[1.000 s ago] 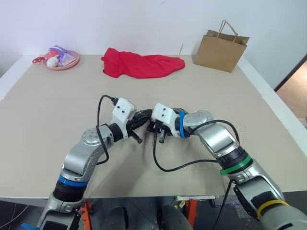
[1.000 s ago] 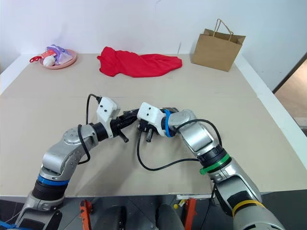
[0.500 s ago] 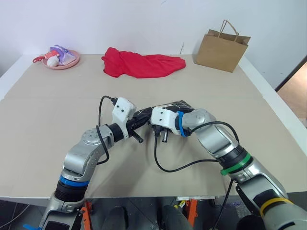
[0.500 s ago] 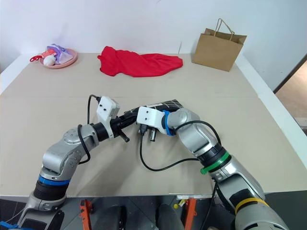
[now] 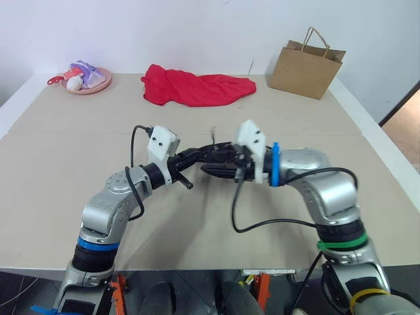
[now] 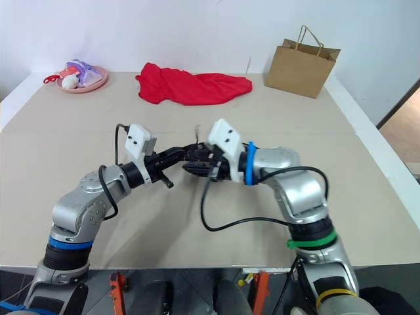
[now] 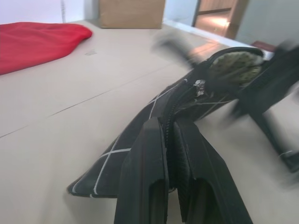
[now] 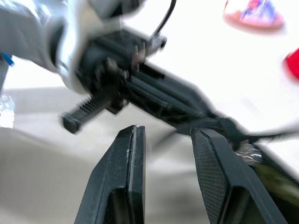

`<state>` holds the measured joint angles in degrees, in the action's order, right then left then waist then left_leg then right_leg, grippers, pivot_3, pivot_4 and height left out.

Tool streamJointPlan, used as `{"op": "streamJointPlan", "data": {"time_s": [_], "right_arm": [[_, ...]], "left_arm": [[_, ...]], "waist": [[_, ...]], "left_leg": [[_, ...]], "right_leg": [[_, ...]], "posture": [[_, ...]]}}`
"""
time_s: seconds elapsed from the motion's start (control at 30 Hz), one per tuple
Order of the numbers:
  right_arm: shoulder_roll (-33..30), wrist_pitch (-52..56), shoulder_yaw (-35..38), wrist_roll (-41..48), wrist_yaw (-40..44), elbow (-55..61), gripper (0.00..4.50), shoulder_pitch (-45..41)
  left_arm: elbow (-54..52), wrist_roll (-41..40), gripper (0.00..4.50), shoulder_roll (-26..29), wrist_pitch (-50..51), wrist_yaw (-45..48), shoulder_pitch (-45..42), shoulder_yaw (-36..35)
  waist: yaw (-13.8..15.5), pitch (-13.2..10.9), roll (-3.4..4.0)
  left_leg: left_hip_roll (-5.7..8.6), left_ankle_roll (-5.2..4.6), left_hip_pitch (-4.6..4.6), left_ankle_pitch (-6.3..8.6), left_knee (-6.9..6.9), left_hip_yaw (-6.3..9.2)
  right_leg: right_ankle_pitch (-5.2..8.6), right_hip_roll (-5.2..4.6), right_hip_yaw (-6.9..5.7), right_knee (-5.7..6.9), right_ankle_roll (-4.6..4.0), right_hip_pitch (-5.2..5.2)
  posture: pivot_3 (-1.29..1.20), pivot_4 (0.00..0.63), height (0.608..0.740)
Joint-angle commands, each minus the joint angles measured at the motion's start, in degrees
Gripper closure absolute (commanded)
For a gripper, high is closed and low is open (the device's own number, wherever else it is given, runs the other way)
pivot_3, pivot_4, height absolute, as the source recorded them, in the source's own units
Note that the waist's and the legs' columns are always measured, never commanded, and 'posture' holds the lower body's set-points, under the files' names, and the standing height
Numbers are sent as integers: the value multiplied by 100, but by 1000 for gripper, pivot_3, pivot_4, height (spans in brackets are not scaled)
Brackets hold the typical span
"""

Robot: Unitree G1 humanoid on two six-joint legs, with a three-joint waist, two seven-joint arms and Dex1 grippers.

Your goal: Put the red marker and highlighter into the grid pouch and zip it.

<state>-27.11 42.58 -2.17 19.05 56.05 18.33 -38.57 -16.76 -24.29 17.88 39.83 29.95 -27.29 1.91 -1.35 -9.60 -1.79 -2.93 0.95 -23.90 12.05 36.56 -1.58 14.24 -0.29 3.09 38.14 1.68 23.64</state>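
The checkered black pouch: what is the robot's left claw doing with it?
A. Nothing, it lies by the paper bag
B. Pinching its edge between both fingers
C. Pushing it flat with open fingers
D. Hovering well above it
B: in the left wrist view, the left claw has its two fingers closed on the edge of the grid pouch, which hangs held above the table.

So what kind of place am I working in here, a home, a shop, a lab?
Most likely a lab or test room set up for this job: a bare tabletop covered in plain board against a blank white wall, with a few staged props, a paper bag, a red cloth and a pink dish.
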Motion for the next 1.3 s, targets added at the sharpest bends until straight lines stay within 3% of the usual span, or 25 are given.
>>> {"op": "streamJointPlan", "data": {"time_s": [0.03, 0.2, 0.33, 0.4, 0.5, 0.6, 0.7, 0.83, 1.0, 1.3], "right_arm": [[-126, 38, 742, 739, -30, 459, 2753, 91], [-124, 242, 1366, 1478, -329, 527, 2753, 48], [-325, 895, 2222, 2784, -664, 650, 2753, -126], [-747, 1181, 2130, 2897, -579, 986, 2753, 395], [-1264, 1361, 1573, 2642, -700, 1527, 2753, 1416], [-1156, 1391, 967, 2323, -1308, 1774, 2753, 1895], [-736, 1547, 620, 2248, -1926, 1640, 2753, 1790], [-276, 1166, -137, 1468, -2518, 1129, 2753, 1521], [234, 655, -690, 761, -2829, 349, 2753, 1000], [762, 223, -764, 330, -2961, -285, 2753, 475]], "left_arm": [[-181, -76, 4500, 57, -122, 25, -13, -120], [-165, -62, 4500, 91, -133, 46, -8, -90], [-192, -58, 4500, 107, -131, 46, 12, -90], [-211, -62, 4500, 116, -125, 34, 34, -104], [-226, -103, 4500, 90, -103, -7, 57, -162], [-219, -253, 4500, 18, -7, -40, 45, -256], [-215, -421, 4500, 12, 120, -6, 24, -284], [-209, -544, 4500, 78, 214, 76, 14, -245], [-209, -604, 4500, 75, 249, 42, -24, -233], [-277, -677, 4500, 63, 277, -64, 35, -271]], "waist": [[0, 0, 0], [-9, 0, 0], [0, 0, 0], [3, 0, 0], [19, 7, -11], [-9, 6, -9], [-75, 5, -8], [-82, 5, -8], [-83, 4, -8], [-61, 5, -8]], "left_leg": [[0, 0, 2, 0, 0, 0], [-2, 0, 3, 0, -2, 0], [0, 0, 0, 0, -1, -1], [1, 0, 0, 0, -1, 0], [1, -4, 2, 3, -4, 13], [4, -5, 0, 5, -4, 7], [2, -2, 3, 2, -1, 2], [2, -7, 15, -15, 0, 7], [4, -9, 13, -19, 0, 2], [6, -11, -41, -16, -3, 1]], "right_leg": [[-1, 1, 0, 0, -1, -1], [0, 4, 2, 1, -1, 1], [0, 0, 2, 1, -1, 0], [0, -1, 1, 0, 0, -1], [14, -6, -16, -7, 1, -15], [19, -7, -6, -5, 9, -9], [19, 2, 12, -2, 31, 0], [9, 12, 13, -1, 33, -11], [8, 13, 26, -2, 35, -11], [-6, 10, 28, 0, 7, 35]], "posture": [[0, 150, 740], [0, 150, 740], [0, 150, 740], [0, 150, 740], [0, 150, 740], [0, 150, 740], [0, 150, 740], [0, 150, 740], [0, 150, 740], [0, 150, 740]]}}
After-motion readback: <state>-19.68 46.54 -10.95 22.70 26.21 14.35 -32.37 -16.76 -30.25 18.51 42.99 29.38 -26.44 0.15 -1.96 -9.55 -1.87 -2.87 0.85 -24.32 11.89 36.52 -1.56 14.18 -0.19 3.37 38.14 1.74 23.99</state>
